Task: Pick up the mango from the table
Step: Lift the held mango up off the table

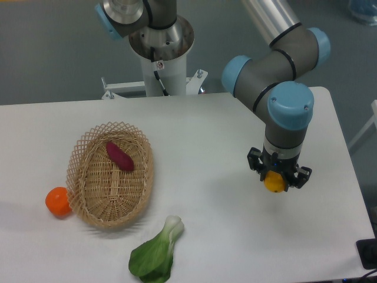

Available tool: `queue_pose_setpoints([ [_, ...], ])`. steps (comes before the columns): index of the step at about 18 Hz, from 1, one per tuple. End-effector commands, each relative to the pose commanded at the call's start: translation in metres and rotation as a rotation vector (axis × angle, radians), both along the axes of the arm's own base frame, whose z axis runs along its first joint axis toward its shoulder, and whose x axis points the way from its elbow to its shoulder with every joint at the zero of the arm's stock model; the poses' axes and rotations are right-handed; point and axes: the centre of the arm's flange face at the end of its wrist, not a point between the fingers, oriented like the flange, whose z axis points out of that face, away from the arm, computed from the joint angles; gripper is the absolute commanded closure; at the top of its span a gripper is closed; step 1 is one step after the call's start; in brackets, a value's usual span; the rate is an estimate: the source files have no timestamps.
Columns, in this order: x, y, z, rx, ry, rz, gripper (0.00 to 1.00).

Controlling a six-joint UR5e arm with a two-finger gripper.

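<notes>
The gripper (278, 174) points straight down near the right edge of the smooth white table (224, 130), its dark fingers closed around the mango (274, 182). Only a glossy yellow-orange end of the fruit shows between them, so its long axis cannot be told. Toward the left edge sits an oval woven wicker basket (94, 194) with a lacy open rim, holding a purple-red sweet potato (120, 156) lying diagonally. A round orange (58, 201) touches the basket's left side. A leafy green bok choy (156, 253) lies near the front edge.

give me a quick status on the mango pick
Gripper shut on mango, right side of table. Lift height unclear. Basket, orange far left, greens near the front edge, nothing in the way.
</notes>
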Motion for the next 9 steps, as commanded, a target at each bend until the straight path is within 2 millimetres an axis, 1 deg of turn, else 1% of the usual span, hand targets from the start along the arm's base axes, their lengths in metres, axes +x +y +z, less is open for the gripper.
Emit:
queue_pose_setpoints([
  [9,0.0008,0.0003,-0.0013,-0.001,0.004,0.000,0.49],
])
